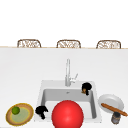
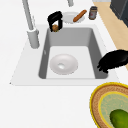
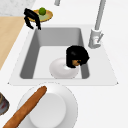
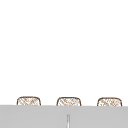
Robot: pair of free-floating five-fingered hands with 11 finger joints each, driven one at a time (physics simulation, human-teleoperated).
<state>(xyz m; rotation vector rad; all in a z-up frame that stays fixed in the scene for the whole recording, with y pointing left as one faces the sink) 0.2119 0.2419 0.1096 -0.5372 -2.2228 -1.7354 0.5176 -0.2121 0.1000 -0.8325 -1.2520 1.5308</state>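
Brown and small, a round object (image 1: 84,91) is sitting inside the curled fingers of the right hand (image 1: 86,87), which is hovering over the sink's (image 1: 95,105) back right corner, just right of the faucet (image 1: 67,72). Being roundish, the object is showing no clear long axis. Below it, the basin is lying open around a white bowl (image 2: 63,64). Across the basin, the left hand (image 1: 41,110) is hanging at the front left rim, fingers curled down and gripping nothing, just beside a woven plate (image 1: 10,120) carrying a green fruit (image 1: 16,110). To the right, a white plate (image 1: 118,100) is bearing a long loaf (image 1: 114,109), with a jar (image 1: 115,118) just beside.
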